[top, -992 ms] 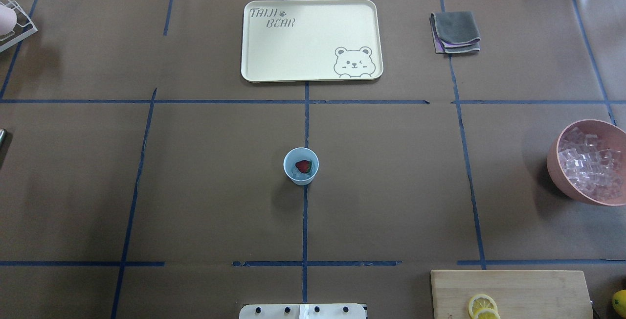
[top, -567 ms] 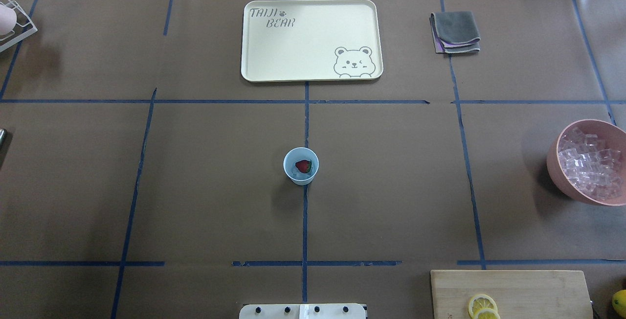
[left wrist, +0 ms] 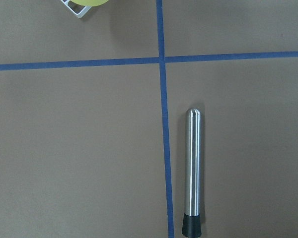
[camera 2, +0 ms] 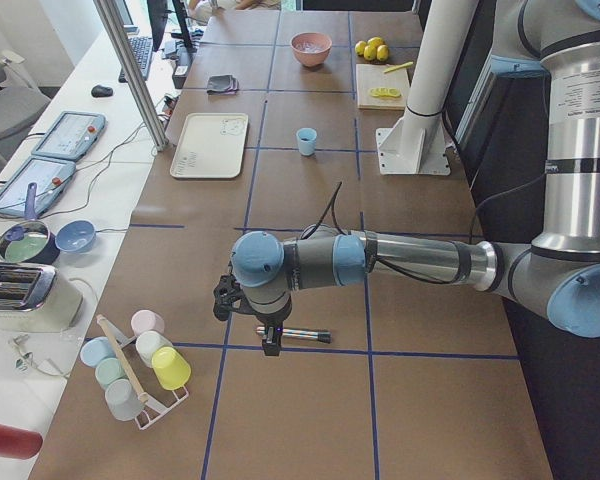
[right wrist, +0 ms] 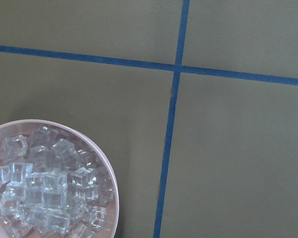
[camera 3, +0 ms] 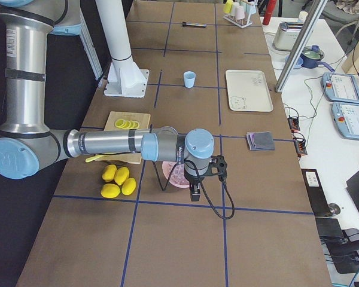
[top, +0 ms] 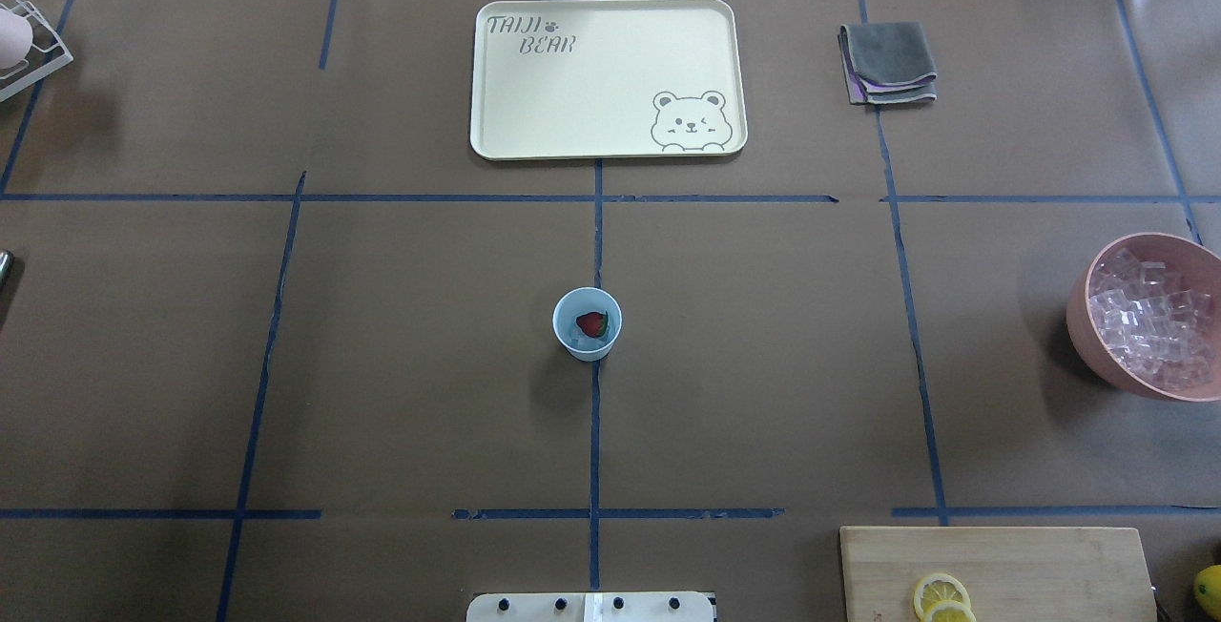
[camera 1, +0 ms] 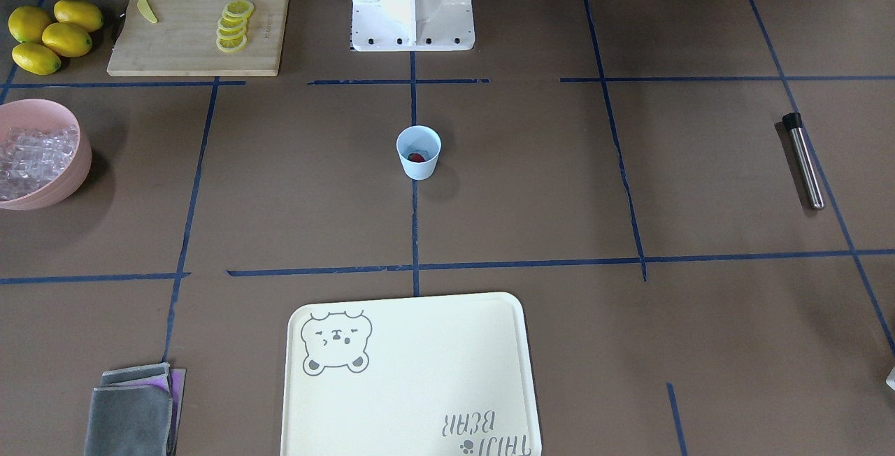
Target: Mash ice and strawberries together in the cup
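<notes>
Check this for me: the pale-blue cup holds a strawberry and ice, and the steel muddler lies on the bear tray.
One detail is wrong. The steel muddler lies on the brown table paper, well away from the bear tray; the exterior front-facing view shows it. The rest holds: the pale-blue cup holds a strawberry and ice.

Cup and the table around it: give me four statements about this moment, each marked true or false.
1. The cup holds a strawberry. True.
2. Lemon slices lie on the tray. False: the tray is bare; the lemon slices lie on the cutting board.
3. The pink bowl is empty. False: it is full of ice cubes.
4. The metal rod lies flat on the table, well apart from the cup. True.
</notes>
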